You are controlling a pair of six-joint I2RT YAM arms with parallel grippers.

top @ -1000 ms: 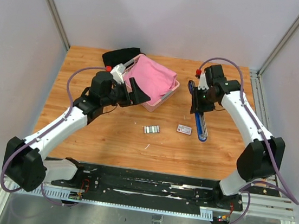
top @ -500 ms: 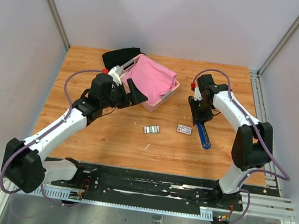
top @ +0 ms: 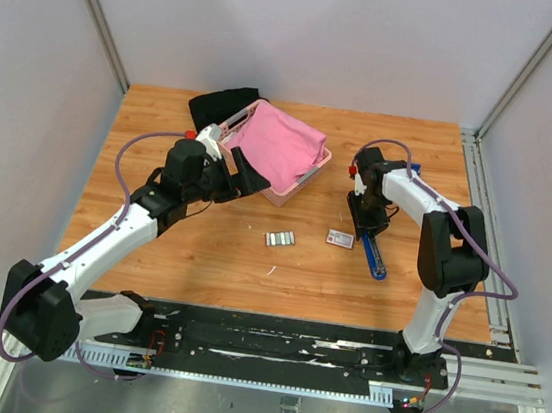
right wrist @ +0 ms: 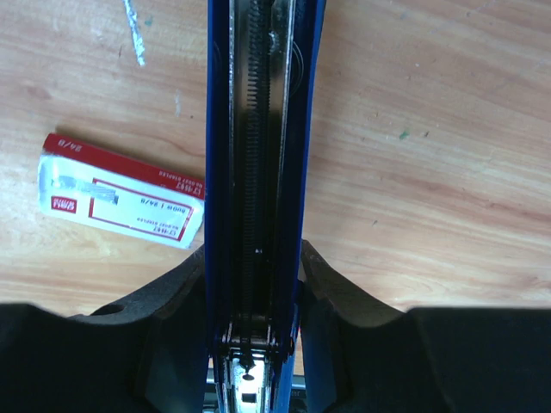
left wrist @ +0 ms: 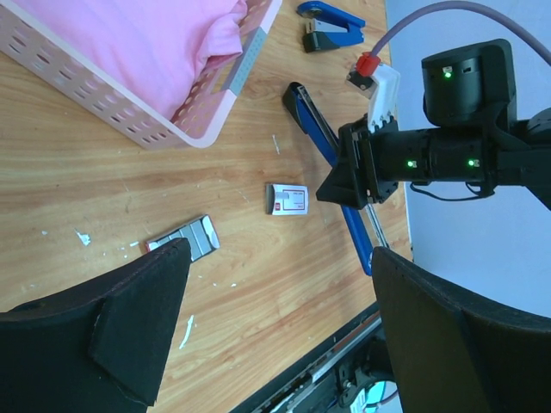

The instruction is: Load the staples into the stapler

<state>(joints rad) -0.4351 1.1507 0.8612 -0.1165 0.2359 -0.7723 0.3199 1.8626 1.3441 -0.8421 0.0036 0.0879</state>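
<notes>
The blue stapler [top: 375, 257] lies long and opened on the wood right of centre, its black spring channel [right wrist: 254, 155] facing up. My right gripper [top: 365, 218] is shut on the stapler [right wrist: 258, 103] near its hinge, one finger against each blue side. The staples [top: 280, 237], a small silvery-grey block, lie at table centre, and their white carton with red print [top: 340, 239] rests just left of the stapler. My left gripper [top: 244, 177] hangs open above the basket's near corner. From its wrist camera I see the staples [left wrist: 182, 241], carton [left wrist: 288, 199] and stapler [left wrist: 320, 142].
A pink slotted basket [top: 312, 176] holding a pink cloth [top: 279, 141] stands at back centre, with a black cloth [top: 218, 107] behind it. A small blue tool [left wrist: 331, 26] lies on the wood behind the right gripper. White scraps dot the table near the staples.
The right arm has folded in and brought the stapler nearer and down toward the table beside the carton. The left arm has barely shifted.
</notes>
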